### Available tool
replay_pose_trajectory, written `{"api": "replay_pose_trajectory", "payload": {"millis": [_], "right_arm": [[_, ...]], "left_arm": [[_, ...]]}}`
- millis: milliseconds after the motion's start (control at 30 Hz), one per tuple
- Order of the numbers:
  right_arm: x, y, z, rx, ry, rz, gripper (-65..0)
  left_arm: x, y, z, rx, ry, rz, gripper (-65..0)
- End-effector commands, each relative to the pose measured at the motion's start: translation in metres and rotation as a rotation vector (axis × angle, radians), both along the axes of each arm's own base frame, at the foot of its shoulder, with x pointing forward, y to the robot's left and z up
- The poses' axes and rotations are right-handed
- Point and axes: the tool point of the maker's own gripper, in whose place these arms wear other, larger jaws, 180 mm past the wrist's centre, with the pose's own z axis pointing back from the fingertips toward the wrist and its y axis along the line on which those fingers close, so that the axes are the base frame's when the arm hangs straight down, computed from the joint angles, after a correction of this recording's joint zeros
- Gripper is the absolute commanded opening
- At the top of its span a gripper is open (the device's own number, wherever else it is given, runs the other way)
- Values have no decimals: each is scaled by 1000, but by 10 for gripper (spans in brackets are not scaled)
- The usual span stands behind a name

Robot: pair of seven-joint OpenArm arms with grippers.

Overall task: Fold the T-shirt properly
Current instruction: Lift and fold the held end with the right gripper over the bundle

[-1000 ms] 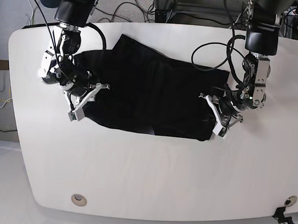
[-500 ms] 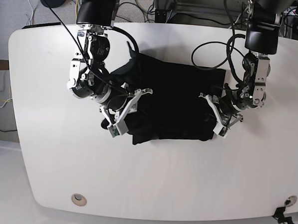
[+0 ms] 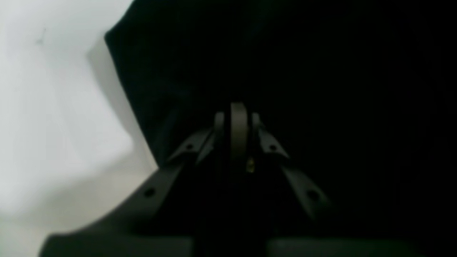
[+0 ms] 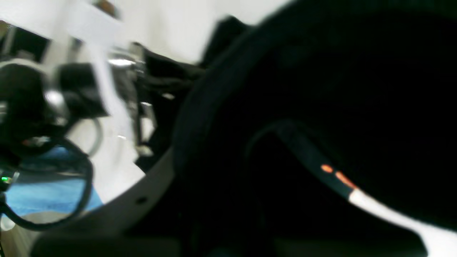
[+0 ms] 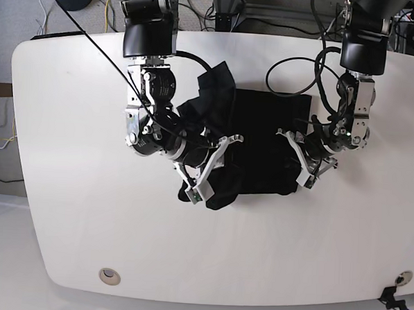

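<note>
Fold partly made. T-shirt (image 5: 263,140) lies bunched, roughly halved, toward the far edge of the tabletop (image 5: 58,210). Right pincer (image 5: 209,170) pinches a raised flap over it; left pincer (image 5: 300,160) pinches the opposite edge. Left: lay flap flat, smooth, final folds.

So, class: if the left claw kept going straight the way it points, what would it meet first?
The T-shirt. The left claw is shut with its tip over black cloth; depth is unclear, so contact can't be confirmed.

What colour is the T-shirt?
Black, all over what shows; the base view shows the T-shirt best.
</note>
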Motion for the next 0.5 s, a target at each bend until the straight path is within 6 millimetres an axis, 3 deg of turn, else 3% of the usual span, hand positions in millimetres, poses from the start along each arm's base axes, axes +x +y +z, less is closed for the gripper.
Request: {"api": "replay_pose_trajectory", "payload": {"millis": [0, 233, 467], "right_arm": [[10, 12, 23, 54, -72, 9, -650], [13, 25, 34, 87, -89, 15, -650], [26, 34, 22, 93, -42, 32, -650]], "left_arm": [[-15, 13, -19, 103, 94, -14, -650], [-15, 12, -19, 100, 92, -14, -650], [-10, 9, -10, 98, 62, -21, -650]]}}
